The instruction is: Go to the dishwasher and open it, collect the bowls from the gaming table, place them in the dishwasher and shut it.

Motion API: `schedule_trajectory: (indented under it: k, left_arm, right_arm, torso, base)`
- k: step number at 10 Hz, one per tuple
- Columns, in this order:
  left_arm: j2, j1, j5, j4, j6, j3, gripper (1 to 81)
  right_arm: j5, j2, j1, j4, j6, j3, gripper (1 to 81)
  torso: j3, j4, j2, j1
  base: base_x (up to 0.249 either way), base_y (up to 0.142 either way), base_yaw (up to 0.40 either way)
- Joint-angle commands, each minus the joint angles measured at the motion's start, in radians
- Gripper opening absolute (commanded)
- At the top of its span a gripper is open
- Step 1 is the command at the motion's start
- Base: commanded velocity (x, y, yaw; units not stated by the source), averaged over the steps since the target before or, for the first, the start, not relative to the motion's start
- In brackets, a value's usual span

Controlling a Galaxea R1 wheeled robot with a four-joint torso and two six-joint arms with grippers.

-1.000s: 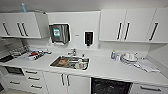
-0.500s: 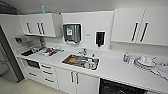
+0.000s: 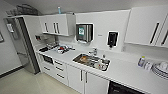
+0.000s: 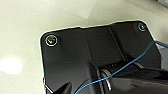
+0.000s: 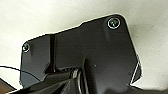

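A kitchenette is seen from above. Compared with a moment earlier the whole view has swung right, so the camera was turned. The dishwasher (image 3: 125, 89) lies low at the frame's bottom edge, under the white surface (image 3: 120, 72), right of the sink (image 3: 91, 61). Whether either gripper is spread cannot be told.

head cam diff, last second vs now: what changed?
The camera turned left: the sink slid right in the picture, and the tall unit on the left came into view. The dark opening under the counter is now at bottom right. Nothing on the counter itself moved.
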Motion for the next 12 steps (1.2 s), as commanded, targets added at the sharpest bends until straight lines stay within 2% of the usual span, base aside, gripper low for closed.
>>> schedule_trajectory:
  k: [1, 10, 12]
  left_arm:
    - [0.0, -0.051, 0.042, 0.009, 0.001, -0.002, 81.1]
    - [0.0, -0.048, 0.044, 0.009, 0.009, -0.002, 81.1]
    - [0.001, -0.048, 0.044, 0.007, 0.02, -0.003, 81.1]
  right_arm:
    - [-0.048, 0.001, 0.041, 0.006, -0.002, -0.004, 81.1]
    - [-0.05, 0.005, 0.04, 0.008, -0.019, -0.01, 81.1]
    - [-0.05, 0.004, 0.04, 0.008, -0.017, -0.019, 81.1]
  torso:
    - [0.0, 0.0, 0.0, 0.0]
    - [0.0, 0.0, 0.0, 0.0]
    - [0.0, 0.0, 0.0, 0.0]
  base:
    - [0.0, 0.0, 0.342]
    - [0.0, 0.0, 0.343]
    - [0.0, 0.0, 0.349]
